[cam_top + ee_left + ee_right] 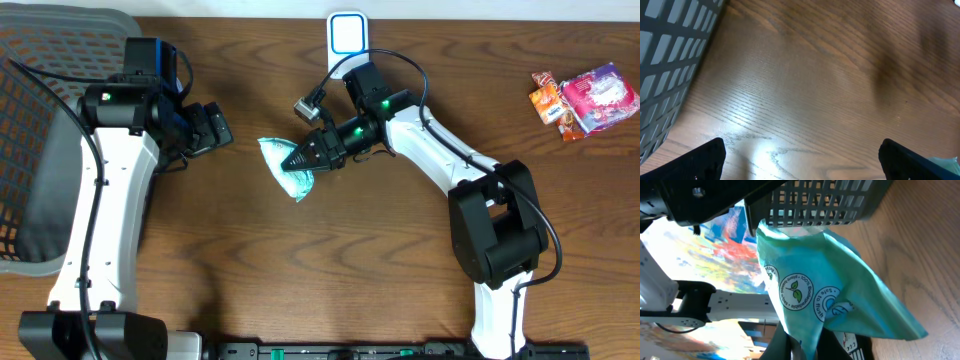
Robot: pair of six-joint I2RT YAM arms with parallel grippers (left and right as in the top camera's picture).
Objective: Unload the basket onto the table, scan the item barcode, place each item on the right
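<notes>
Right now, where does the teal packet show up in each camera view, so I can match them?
Overhead: teal packet at mid-table, pinched in the right gripper.
Left wrist: only a teal sliver, likely the packet, in the bottom right corner.
Right wrist: it fills the centre.
Shared landmark: grey mesh basket.

text | teal packet (840, 290) — round seals (796, 294): "100%", "plant-based", "Safe to…" | remaining print — too small to read
</notes>
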